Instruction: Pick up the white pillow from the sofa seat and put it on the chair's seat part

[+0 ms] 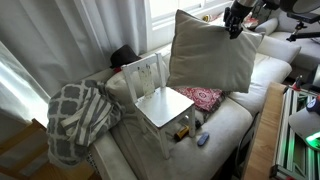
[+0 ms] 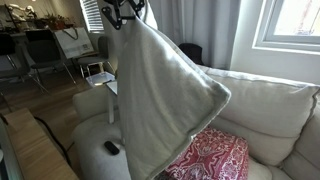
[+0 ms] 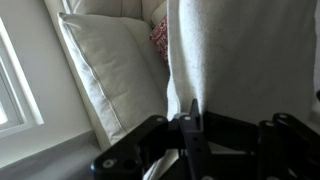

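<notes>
Dark gripper (image 3: 188, 105) hardware fills the bottom of the wrist view. Its jaws are closed on a fold of the white pillow (image 3: 250, 60), whose fabric rises straight from the fingers and covers the right half of the picture. A plump back cushion of the sofa (image 3: 110, 70) lies behind it, with a strip of the red patterned cushion (image 3: 158, 35) between the two.

In both exterior views the gripper (image 1: 236, 22) (image 2: 124, 14) pinches the pillow at its top edge. The white pillow (image 1: 210, 55) (image 2: 165, 100) hangs below the jaws, clear of the seat and slightly tilted. It is held over the middle of the sofa (image 1: 225, 125) that runs along the near edge of the wooden tabletop (image 1: 266, 125). The red patterned cushion (image 1: 203, 97) (image 2: 215, 155) lies on the seat directly beneath the pillow's lower edge, against the sofa (image 2: 270, 95) back.

The chair (image 1: 163, 105) stands upright near the sofa end with the blanket, just beside the hanging pillow, and its flat seat is bare. Its legs rest on the sofa seat. A grey-and-white lattice blanket (image 1: 75, 115) is bunched at the sofa end farthest from the tabletop. A small bottle (image 1: 185, 130) and a blue object (image 1: 202, 139) lie by the chair's front legs. Any label on them is too small to read.
</notes>
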Controlling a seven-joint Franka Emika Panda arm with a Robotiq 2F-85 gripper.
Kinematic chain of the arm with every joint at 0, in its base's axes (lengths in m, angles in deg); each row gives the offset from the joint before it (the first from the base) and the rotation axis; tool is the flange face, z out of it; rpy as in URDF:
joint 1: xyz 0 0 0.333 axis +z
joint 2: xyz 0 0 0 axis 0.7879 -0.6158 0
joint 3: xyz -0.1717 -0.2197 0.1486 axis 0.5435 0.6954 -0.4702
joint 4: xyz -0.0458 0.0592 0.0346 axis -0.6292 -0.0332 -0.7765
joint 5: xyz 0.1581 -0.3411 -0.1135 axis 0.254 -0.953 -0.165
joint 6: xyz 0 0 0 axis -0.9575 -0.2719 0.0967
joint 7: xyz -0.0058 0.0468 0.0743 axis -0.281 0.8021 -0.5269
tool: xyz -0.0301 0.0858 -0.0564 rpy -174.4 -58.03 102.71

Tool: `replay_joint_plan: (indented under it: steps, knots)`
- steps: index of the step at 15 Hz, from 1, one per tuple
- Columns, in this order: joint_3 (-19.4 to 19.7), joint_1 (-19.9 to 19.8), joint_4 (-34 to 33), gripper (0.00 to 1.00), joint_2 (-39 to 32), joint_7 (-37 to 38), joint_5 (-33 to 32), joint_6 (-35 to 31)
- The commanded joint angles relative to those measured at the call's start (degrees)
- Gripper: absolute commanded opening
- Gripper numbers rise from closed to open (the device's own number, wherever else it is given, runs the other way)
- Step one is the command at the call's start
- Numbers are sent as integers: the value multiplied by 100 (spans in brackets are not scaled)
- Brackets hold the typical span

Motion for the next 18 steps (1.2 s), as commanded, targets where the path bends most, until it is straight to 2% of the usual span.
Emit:
replay_joint_plan:
  steps: [1, 5, 8, 12, 18]
  knots:
    - [-124, 291, -6, 0, -149, -497, 57, -123]
    - [-532, 800, -255, 0, -305, -872, 60, -86]
    - [-829, 998, -555, 0, -508, -1057, -166, -134]
    - [-1140, 1026, -1118, 0, -988, -1226, -695, -327]
    - [-1361, 961, -2043, 0, -1855, -878, -1740, -474]
